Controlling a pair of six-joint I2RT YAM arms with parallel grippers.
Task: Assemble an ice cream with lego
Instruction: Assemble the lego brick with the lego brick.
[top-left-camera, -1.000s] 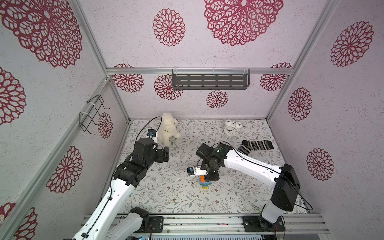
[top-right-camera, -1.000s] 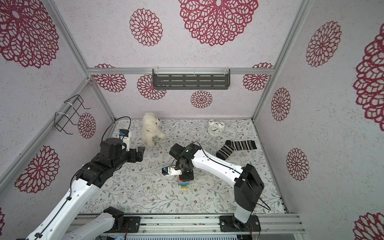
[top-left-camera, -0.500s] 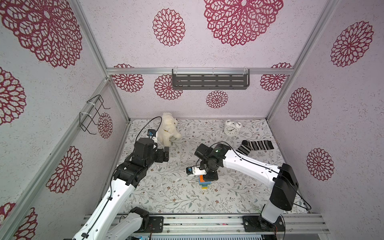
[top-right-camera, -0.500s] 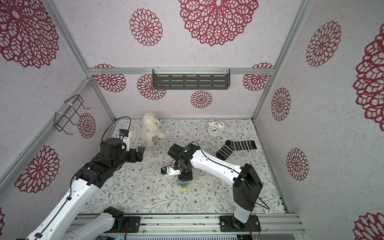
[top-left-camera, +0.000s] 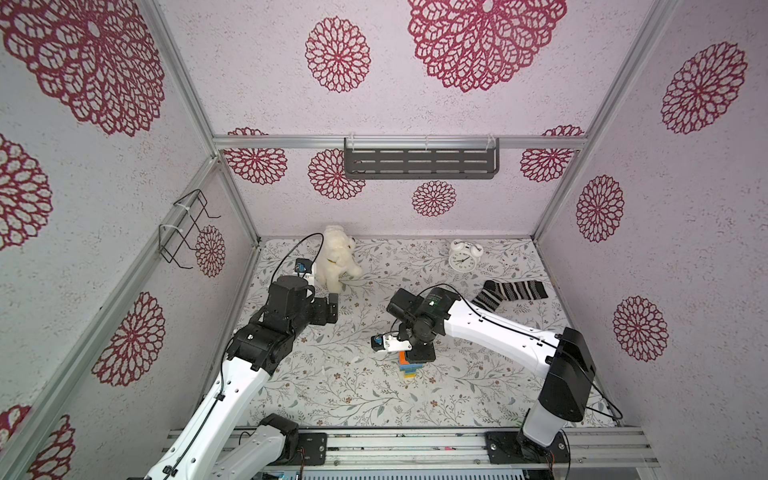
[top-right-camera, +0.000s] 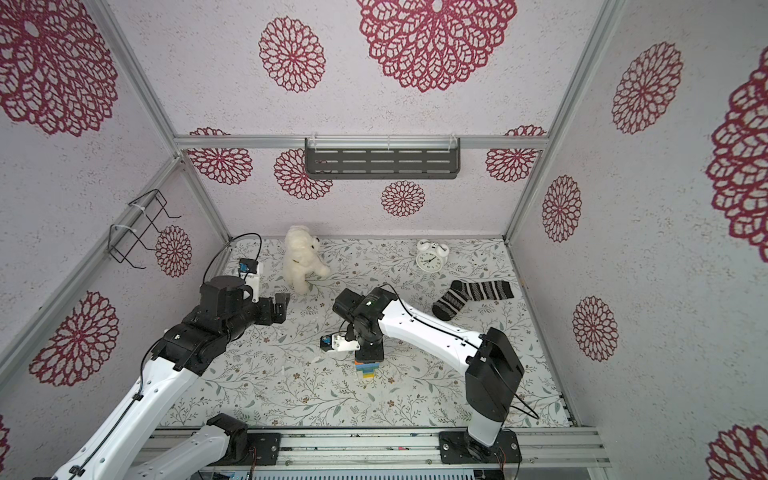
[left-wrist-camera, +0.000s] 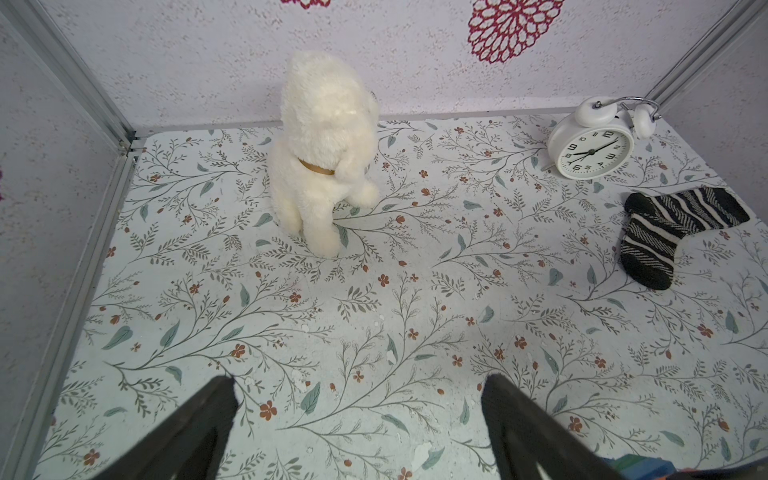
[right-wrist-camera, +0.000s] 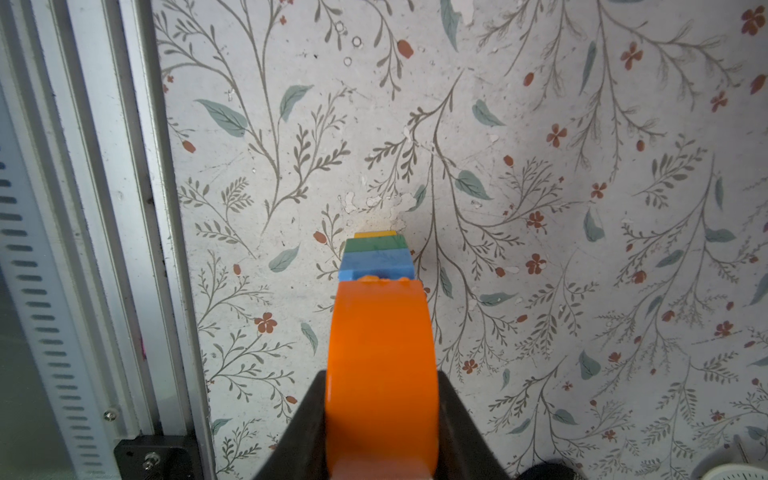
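Right pincer (right-wrist-camera: 381, 386) clamped on orange dome (right-wrist-camera: 380, 328): seat squarely on light-blue brick (right-wrist-camera: 376, 262), press straight down. Left pincer (left-wrist-camera: 359, 378) apart, idle.

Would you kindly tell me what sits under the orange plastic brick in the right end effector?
Beneath the orange half-round plastic brick, held by the right end effector, come a light-blue brick, a green brick and a yellow sliver. Anything lower is covered.

Observed: left arm (top-left-camera: 232, 386) raised, left pincer (left-wrist-camera: 359, 380) held above the tabletop, jaws wide apart. The right arm (top-left-camera: 498, 332) reaches inward, wrist pointing down; right pincer (right-wrist-camera: 381, 374) clamped (both fingers pressing) on the orange dome (right-wrist-camera: 381, 328).
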